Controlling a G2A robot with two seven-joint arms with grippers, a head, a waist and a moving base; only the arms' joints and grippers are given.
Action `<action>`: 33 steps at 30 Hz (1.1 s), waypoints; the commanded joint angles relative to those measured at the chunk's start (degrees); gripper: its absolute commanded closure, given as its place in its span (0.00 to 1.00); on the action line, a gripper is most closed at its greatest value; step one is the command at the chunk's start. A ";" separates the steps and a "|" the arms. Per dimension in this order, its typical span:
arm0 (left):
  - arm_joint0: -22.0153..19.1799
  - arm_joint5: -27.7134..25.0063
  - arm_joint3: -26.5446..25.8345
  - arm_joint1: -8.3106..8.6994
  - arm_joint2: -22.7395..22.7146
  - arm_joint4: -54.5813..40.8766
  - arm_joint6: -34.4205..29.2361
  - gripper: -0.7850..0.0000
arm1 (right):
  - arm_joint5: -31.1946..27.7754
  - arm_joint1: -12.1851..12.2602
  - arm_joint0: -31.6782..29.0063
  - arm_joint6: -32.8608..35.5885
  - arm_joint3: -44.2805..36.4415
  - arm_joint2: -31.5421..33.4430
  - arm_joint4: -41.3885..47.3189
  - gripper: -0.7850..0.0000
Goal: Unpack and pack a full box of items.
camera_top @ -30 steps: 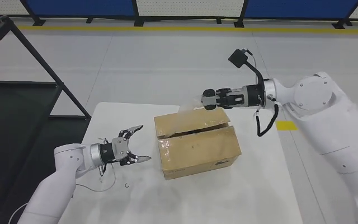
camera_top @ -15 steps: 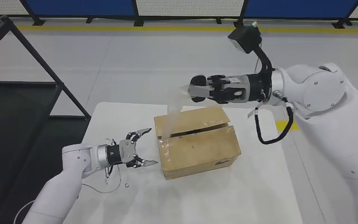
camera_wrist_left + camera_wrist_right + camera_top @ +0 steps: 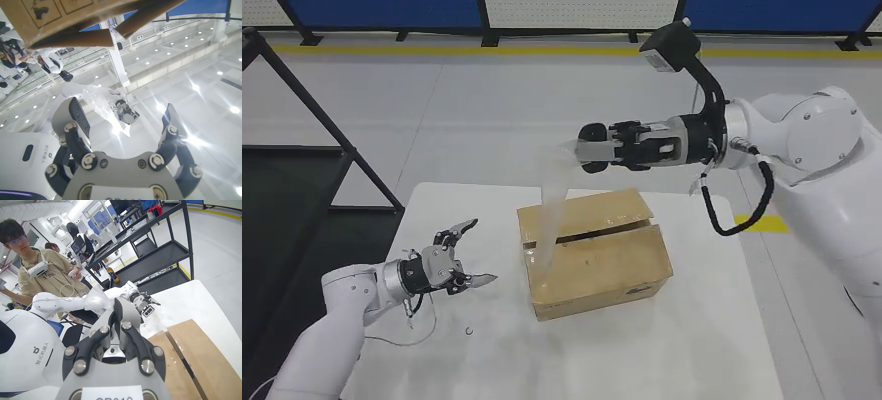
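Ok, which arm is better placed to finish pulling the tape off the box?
Likely right. The right tool is shut on the clear tape strip above the box, the strip running down to it. The left tool sits open beside the box, empty.

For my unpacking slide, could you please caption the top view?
Right gripper holds a clear tape strip up from the cardboard box; left gripper open beside it.

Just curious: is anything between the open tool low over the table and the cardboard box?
Nothing visible: only bare table between the left tool and the box. The clear tape hangs above, from the right tool.
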 commanded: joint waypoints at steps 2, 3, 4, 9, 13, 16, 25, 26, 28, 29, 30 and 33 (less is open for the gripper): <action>1.61 0.16 0.73 0.71 -3.42 0.02 -1.07 0.00 | 0.28 0.28 -1.92 -2.14 -0.24 0.48 -1.86 1.00; 2.00 0.09 0.67 0.89 -4.29 0.12 -1.19 0.00 | -0.70 0.37 -2.58 -2.57 -0.22 0.84 -2.25 1.00; 2.41 0.14 0.53 1.04 -5.06 -0.03 -1.48 0.00 | -1.77 0.44 -3.21 -2.64 0.28 1.12 -2.45 1.00; 4.52 -0.34 -0.83 1.62 -8.22 -0.55 -1.71 0.00 | -8.78 -0.39 -3.80 -0.25 3.95 0.55 -0.51 1.00; 6.29 -0.49 -1.99 1.86 -9.67 -1.02 -1.30 0.00 | -12.86 -1.83 -2.74 -1.27 6.53 -1.83 1.16 1.00; 7.29 -0.76 -2.60 1.94 -10.28 -1.41 -0.96 0.00 | -14.63 -2.66 -2.04 -3.03 7.66 -4.10 2.19 1.00; 8.30 -1.07 -4.10 1.80 -10.08 -2.66 -0.33 0.00 | -19.42 -5.63 2.78 -7.81 13.30 -12.88 2.75 1.00; 8.33 -1.04 -4.17 1.77 -9.99 -2.83 -0.47 0.00 | -19.71 -6.03 3.45 -8.10 14.13 -13.97 3.05 1.00; 8.40 -1.12 -4.23 1.72 -9.85 -3.05 -0.64 0.00 | -20.44 -6.86 4.66 -8.83 15.94 -16.03 3.90 1.00; 8.47 -1.01 -4.25 1.68 -9.71 -3.37 -0.94 0.00 | -20.84 -7.29 5.21 -9.24 16.79 -17.01 4.37 1.00; 8.51 -0.76 -4.24 1.63 -9.51 -3.77 -1.37 0.00 | -21.32 -7.72 5.64 -9.71 17.39 -17.92 5.29 1.00; 8.47 -0.93 -4.43 1.50 -8.79 -3.54 -1.47 0.00 | -22.33 -8.85 7.23 -10.72 19.97 -20.50 6.61 1.00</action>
